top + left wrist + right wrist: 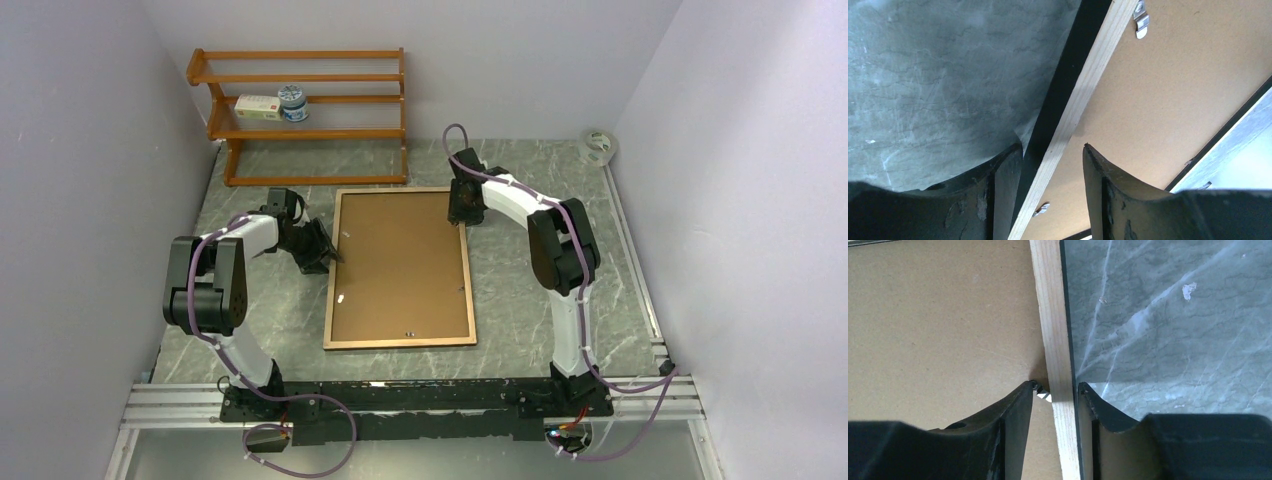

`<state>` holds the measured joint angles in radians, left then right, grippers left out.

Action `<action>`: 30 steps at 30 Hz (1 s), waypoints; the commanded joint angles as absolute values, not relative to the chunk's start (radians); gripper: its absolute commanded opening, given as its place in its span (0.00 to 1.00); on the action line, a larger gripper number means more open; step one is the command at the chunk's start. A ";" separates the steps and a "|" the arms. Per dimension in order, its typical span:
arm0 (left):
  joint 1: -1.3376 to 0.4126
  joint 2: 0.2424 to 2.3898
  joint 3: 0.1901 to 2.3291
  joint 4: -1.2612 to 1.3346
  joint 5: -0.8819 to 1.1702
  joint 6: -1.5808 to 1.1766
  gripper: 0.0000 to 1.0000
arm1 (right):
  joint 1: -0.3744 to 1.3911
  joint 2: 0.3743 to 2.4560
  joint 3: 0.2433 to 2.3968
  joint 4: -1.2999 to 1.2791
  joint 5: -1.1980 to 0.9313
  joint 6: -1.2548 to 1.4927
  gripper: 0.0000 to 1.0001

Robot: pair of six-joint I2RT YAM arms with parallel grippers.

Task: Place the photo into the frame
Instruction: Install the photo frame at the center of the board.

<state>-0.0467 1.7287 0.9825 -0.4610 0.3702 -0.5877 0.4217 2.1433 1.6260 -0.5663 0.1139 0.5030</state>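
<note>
Closest to the lens, the left gripper [1052, 145] is seen released, its jaws parted astride the left rail of the frame [400, 341], with a gap left on the inner side. The frame is laid flat, back up, in the middle of the grey marbled table [520, 300], between both arms, with the brown backing board [400, 265] seated in it. The right gripper [1055, 384] is set closely astride the right rail near the far corner; it is not clenched. An orange-brown shelf rack [300, 134] is placed at the far left.
</note>
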 commanded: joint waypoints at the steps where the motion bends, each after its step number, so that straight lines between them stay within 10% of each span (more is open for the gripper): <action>1: -0.048 1.750 0.976 -0.520 0.331 -0.564 0.54 | 0.413 2.134 1.646 -0.567 0.136 0.466 0.40; 9: -0.048 1.752 0.973 -0.516 0.333 -0.567 0.53 | 0.407 2.128 1.621 -0.568 0.067 0.432 0.50; 18: -0.048 1.758 0.973 -0.516 0.336 -0.566 0.53 | 0.398 2.126 1.608 -0.575 0.082 0.432 0.35; 26: -0.048 1.761 0.972 -0.517 0.336 -0.566 0.53 | 0.394 2.111 1.603 -0.570 0.040 0.417 0.54; 30: -0.048 1.763 0.971 -0.517 0.334 -0.566 0.52 | 0.393 2.116 1.600 -0.575 0.038 0.414 0.42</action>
